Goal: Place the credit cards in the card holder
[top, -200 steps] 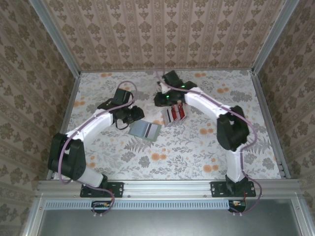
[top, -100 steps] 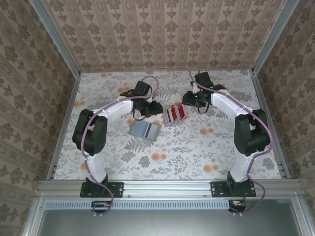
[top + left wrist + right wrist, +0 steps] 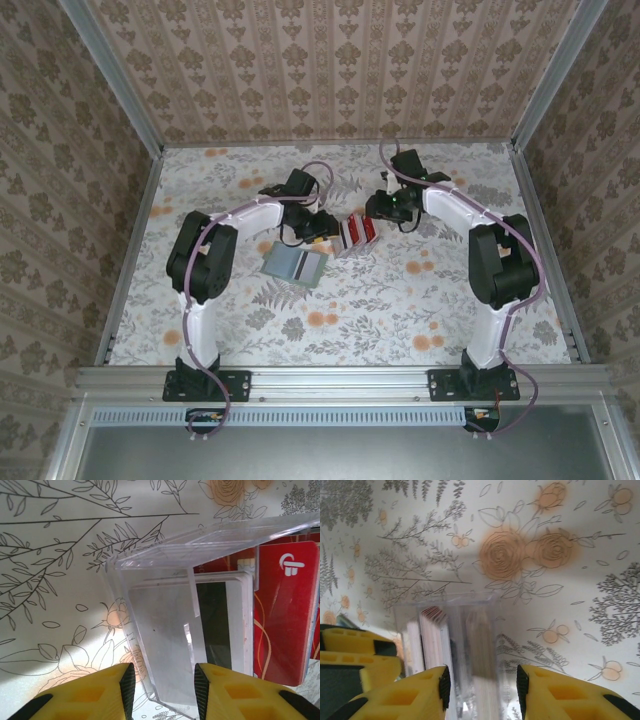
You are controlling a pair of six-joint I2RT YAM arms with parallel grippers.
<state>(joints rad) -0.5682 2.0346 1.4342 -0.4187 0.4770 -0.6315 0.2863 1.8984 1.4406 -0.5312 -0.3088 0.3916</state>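
The left end effector [image 3: 163, 680] had swung in from beside the card holder [image 3: 295, 265]. It stood released, jaws parted astride a corner of the clear case [image 3: 165, 630] holding the credit cards [image 3: 356, 231]. The right end effector [image 3: 480, 680], likewise released, had shifted to the case's opposite side. Case and holder lay unmoved mid-worktop [image 3: 420, 310], the holder just left of the case. No card was in the holder yet. Both arms seemed set to work on the case.
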